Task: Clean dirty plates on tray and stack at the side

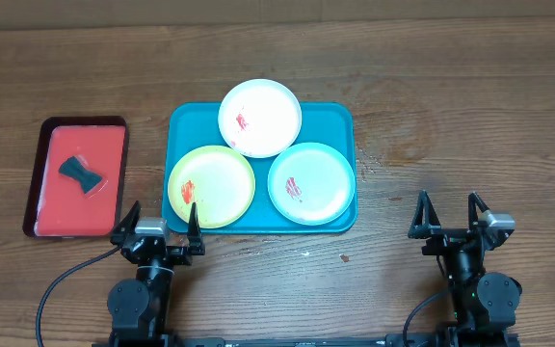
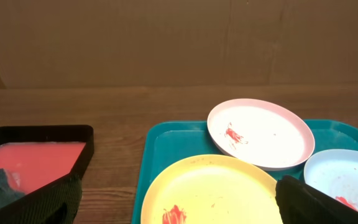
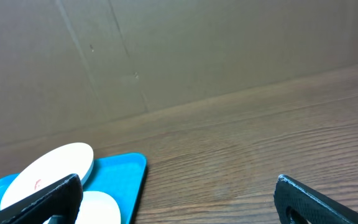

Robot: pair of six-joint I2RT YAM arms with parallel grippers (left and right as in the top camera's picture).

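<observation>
A wooden bench (image 1: 451, 87) backs onto a cardboard wall (image 3: 166, 50). The teal tray (image 1: 186, 125) holding three smeared plates (image 1: 212, 185) lies just ahead of the left fingers (image 1: 193, 220) and ahead-left of the right fingers (image 1: 420, 214). Both pairs are spread wide and empty.

Table (image 1: 432, 116): wood, visible grain, dull sheen.
Teal tray (image 1: 189, 123): smooth plastic, slightly glossy.
White plate (image 1: 260, 118): smooth plastic, satin.
Yellow-green plate (image 1: 211, 186): smooth plastic, speckled, smeared.
Light blue plate (image 1: 311, 183): smooth plastic, smeared.
Red tray (image 1: 85, 207): glossy plastic.
Dark pad (image 1: 83, 173) on Red tray: matt, soft-looking; cloth or sponge, cannot tell.
Backdrop (image 2: 166, 37): matt cardboard.
</observation>
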